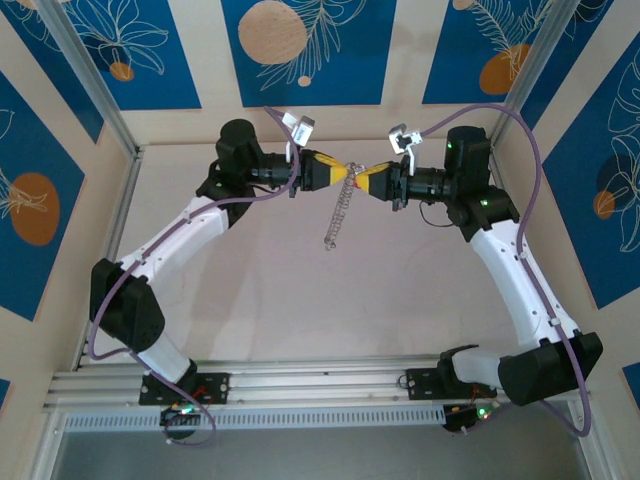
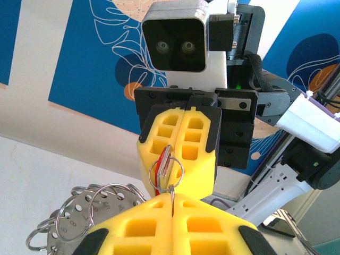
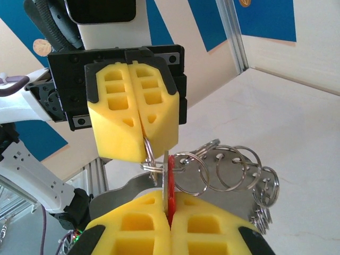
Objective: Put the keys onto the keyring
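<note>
My two grippers meet tip to tip high over the table: the left gripper (image 1: 345, 171) and the right gripper (image 1: 363, 178). In the right wrist view the right gripper (image 3: 170, 201) is shut on a red key (image 3: 171, 186) with a thin silver blade. The left gripper (image 3: 141, 139) opposite it is shut on a small steel keyring (image 3: 149, 155). In the left wrist view the left gripper (image 2: 172, 198) pinches that keyring (image 2: 172, 192) edge-on. A linked ring loops around the key (image 2: 163, 166) in the right gripper (image 2: 181, 154).
A perforated metal strip (image 3: 223, 197) strung with several more split rings hangs from the joined rings. It dangles below the grippers as a chain (image 1: 337, 215) over the pale table (image 1: 250, 290). Aluminium frame posts and blue patterned panels wall the workspace.
</note>
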Robot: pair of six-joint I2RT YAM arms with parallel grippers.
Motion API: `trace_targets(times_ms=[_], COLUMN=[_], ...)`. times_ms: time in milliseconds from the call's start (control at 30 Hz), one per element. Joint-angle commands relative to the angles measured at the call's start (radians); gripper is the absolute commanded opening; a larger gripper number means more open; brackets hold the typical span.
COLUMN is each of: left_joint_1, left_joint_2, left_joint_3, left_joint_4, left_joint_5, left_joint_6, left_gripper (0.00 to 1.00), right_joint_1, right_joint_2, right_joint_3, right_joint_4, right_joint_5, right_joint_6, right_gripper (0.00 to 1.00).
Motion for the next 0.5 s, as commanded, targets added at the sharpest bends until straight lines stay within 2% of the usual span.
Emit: trace_targets(times_ms=[0, 467], left_joint_1=[0.001, 0.001], left_joint_2=[-0.041, -0.038], left_joint_3=[-0.004, 0.002], left_joint_4=[0.01, 0.013], left_joint_5=[0.001, 0.003], left_joint_6=[0.034, 0.03], left_gripper=[0.0, 0.0], right_joint_1=[-0.027, -0.021], right_joint_2=[-0.028, -0.029], right_joint_3=[0.002, -0.009], right_joint_4=[-0.026, -0.046], right_joint_5=[0.009, 0.047], right_joint_6=[-0.012, -0.016], right_gripper=[0.0, 0.0])
